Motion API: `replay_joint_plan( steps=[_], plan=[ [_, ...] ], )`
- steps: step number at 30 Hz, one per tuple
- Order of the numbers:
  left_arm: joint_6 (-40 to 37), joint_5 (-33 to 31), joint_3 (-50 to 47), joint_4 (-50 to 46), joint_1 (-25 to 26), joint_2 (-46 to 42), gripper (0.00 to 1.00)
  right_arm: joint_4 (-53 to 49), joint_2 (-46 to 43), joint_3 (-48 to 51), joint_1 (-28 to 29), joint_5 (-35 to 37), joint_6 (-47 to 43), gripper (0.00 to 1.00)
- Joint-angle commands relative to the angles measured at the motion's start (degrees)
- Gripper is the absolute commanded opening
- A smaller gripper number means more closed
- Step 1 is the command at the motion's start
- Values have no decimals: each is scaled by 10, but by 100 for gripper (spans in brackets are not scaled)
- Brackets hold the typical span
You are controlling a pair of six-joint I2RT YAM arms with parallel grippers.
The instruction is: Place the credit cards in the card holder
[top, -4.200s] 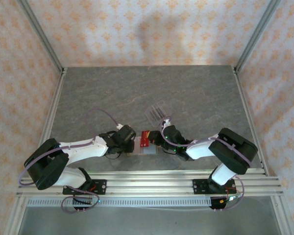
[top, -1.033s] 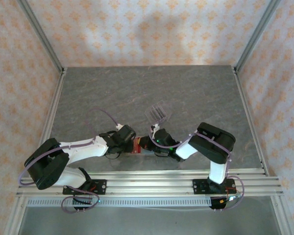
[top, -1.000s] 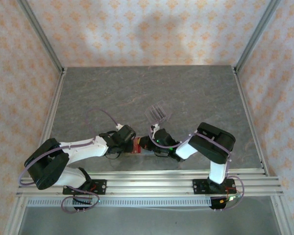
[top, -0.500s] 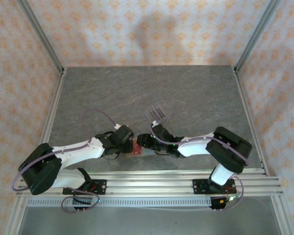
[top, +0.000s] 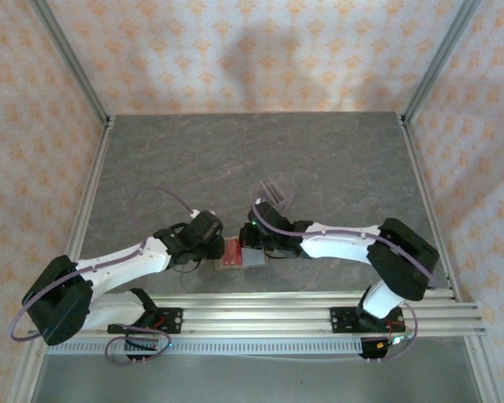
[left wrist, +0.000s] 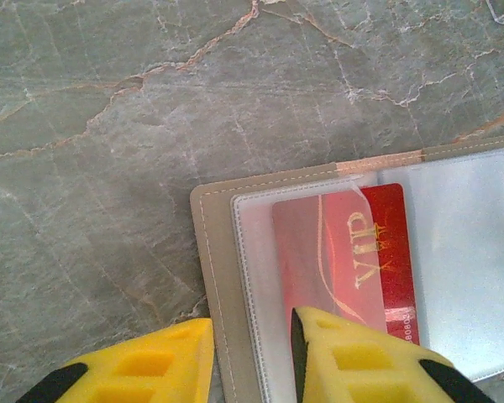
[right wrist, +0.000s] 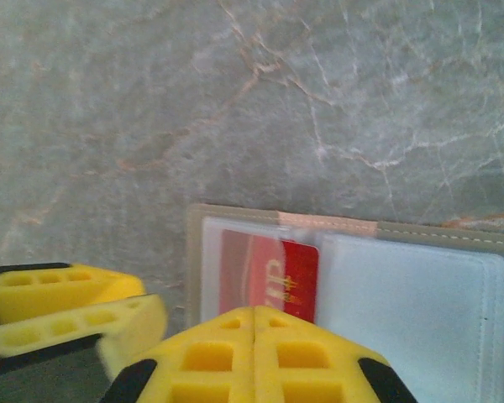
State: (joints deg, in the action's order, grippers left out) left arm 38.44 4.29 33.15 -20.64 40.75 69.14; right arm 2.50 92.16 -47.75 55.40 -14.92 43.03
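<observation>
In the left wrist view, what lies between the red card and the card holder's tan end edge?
A strip of empty clear sleeve lies there. The left wrist view shows the red card stopping short of the card holder border.

Glossy card (left wrist: 392, 252), clear-plastic card holder (left wrist: 464, 252) (matt stone table (left wrist: 109, 126)).

Stretched low and inward with white-and-black left arm (top: 122, 262) and right arm (top: 344, 242), nearly meeting at near centre. Parted at the left yellow-fingered gripper (left wrist: 252, 329); pressed tight together at the right yellow-fingered gripper (right wrist: 253, 323).
</observation>
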Motion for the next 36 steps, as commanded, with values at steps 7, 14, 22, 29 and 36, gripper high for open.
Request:
replay_joint_plan(
  steps=[7, 14, 22, 29, 36],
  plan=[
    [-26, 20, -4, 20, -9, 46, 25, -61, 62, -34, 7, 23, 0, 0],
    [-28, 23, -9, 47, -9, 94, 19, -94, 80, -52, 9, 30, -4, 0],
    [-22, 24, -38, 68, -9, 99, 18, -92, 105, -69, 21, 19, 2, 0],
    [-13, 27, -49, 78, -9, 95, 17, 14, 110, -45, 23, -28, 40, 0],
    [-7, 26, -54, 81, -9, 88, 17, 72, 104, -21, 25, -33, 61, 2]
  ],
)
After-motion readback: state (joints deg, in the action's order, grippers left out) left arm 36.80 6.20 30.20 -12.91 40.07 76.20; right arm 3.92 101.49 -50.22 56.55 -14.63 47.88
